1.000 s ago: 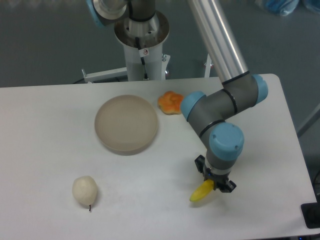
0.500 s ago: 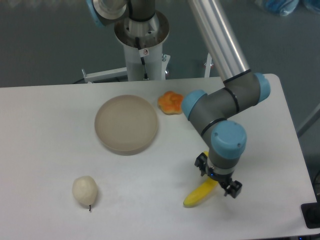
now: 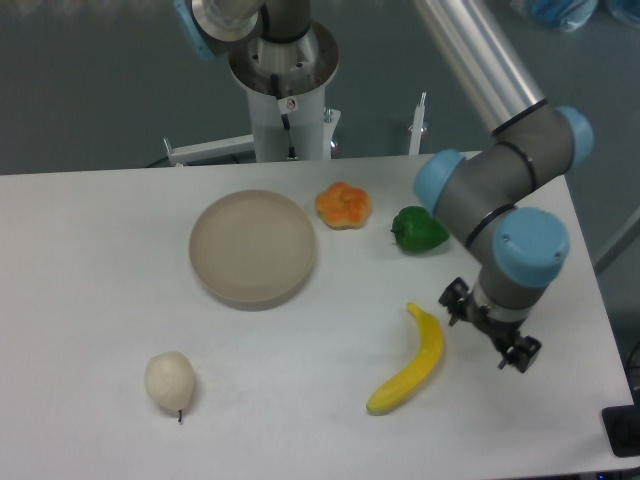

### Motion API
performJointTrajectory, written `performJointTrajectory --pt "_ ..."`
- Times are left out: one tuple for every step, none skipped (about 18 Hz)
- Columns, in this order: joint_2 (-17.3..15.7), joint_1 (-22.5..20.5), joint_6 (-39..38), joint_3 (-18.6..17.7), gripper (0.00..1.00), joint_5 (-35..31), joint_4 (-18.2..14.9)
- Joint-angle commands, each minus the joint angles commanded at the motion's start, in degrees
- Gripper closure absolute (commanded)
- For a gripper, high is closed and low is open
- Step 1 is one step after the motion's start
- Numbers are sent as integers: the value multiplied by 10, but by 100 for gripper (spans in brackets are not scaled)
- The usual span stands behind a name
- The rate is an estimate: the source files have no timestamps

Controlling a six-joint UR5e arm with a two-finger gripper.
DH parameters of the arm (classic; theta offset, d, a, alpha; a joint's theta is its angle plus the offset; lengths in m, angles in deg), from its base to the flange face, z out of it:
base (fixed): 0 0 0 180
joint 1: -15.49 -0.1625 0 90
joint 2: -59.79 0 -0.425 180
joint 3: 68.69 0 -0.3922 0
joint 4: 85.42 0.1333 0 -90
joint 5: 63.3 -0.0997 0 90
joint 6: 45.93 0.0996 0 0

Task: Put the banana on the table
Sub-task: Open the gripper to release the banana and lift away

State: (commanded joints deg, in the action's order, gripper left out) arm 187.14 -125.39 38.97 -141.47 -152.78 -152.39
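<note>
- The arm reaches in from the far side, grey links with blue joint caps.
- Its end effector [image 3: 489, 327] points down at the right (fingers spread, holding nothing).

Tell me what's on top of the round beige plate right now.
Nothing rests on the round beige plate; its whole inside shows bare. The curved yellow plastic banana lies apart on the white table.

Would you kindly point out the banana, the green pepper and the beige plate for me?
banana [image 3: 412, 365]: fixed camera, middle of its curved body.
green pepper [image 3: 418, 230]: fixed camera, its top surface.
beige plate [image 3: 206, 275]: fixed camera, its left rim.
</note>
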Motion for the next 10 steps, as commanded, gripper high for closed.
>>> performJointTrajectory --pt "-1 -7 4 1 0 4 -6" --pt "-3 -10 6 1 0 4 -7" --pt "-4 -10 14 0 0 4 -7" --pt "-4 -10 18 0 0 4 -7" --pt "-4 -11 19 -1 0 4 -6" --pt "-4 -11 20 -2 0 4 -6" --pt "-3 -11 20 -2 0 3 -6" --pt "-3 -10 21 -3 0 2 -6" --pt "-3 -10 21 -3 0 2 -6" --pt "-3 -10 21 -3 0 2 -5"
